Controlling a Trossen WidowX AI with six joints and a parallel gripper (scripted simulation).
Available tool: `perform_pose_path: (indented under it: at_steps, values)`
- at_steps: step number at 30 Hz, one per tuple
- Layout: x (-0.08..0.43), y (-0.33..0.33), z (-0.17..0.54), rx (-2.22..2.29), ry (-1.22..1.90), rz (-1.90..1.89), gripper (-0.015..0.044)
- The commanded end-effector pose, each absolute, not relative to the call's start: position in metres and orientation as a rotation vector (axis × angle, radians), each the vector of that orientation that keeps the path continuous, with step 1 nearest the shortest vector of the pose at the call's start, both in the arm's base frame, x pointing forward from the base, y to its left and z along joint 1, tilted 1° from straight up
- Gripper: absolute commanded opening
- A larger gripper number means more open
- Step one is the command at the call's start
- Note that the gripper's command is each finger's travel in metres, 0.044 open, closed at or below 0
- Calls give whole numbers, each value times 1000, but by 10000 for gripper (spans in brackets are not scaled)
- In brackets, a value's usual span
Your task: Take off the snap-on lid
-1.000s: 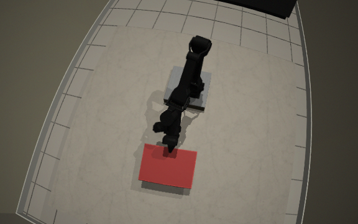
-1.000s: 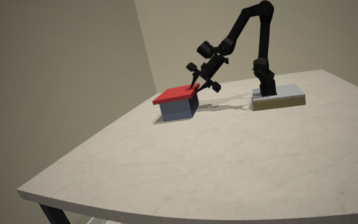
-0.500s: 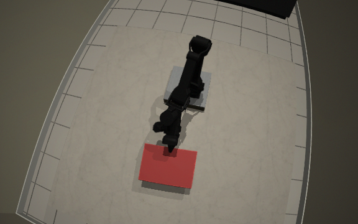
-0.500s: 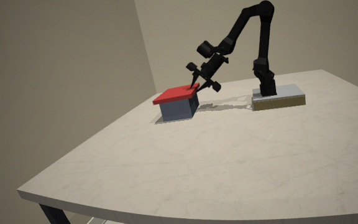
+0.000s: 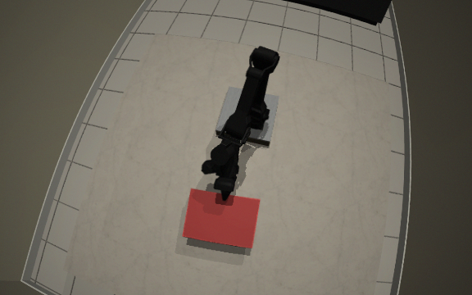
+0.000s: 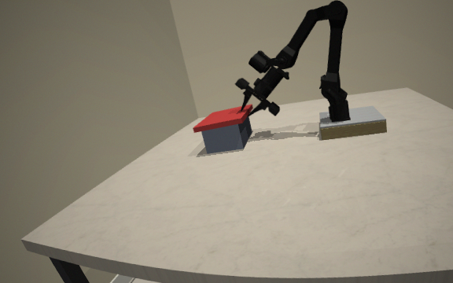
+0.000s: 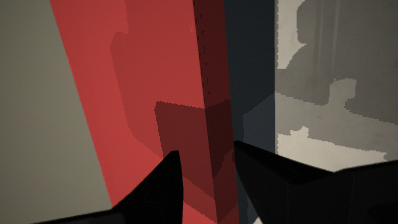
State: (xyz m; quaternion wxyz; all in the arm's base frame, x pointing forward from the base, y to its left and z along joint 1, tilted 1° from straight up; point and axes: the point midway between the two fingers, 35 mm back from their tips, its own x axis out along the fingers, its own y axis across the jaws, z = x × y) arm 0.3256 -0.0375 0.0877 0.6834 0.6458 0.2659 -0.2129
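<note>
The red lid (image 5: pixel 228 225) (image 6: pixel 222 118) (image 7: pixel 100 60) covers the blue-grey storage box (image 6: pixel 224 139) (image 7: pixel 252 60), right side up. In the exterior view the lid slopes, with its gripper-side edge higher. Whether the box is tilted too, I cannot tell. My gripper (image 5: pixel 224 198) (image 6: pixel 245 112) (image 7: pixel 205 153) is shut on the lid's near edge, at about the middle of its long side. One finger lies over the top face and the other beside the rim, in front of the box wall. The contact under the rim is hidden.
The box stands on the pale marble table (image 5: pixel 322 164) (image 6: pixel 289 196). The arm's base sits on a grey-topped block (image 5: pixel 229 102) (image 6: pixel 368 114) behind the gripper. A black object (image 5: pixel 355 10) shows beyond the table at the top of the top view.
</note>
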Motion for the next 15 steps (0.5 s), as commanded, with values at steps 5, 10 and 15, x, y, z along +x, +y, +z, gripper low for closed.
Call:
perform_pose_path:
  at_steps: [5,10,15]
  values:
    - [325,-37,92,1448,590,-472,0]
    - [325,-37,93,1448,590,-472,0]
    - [325,-37,94,1448,590,-472,0]
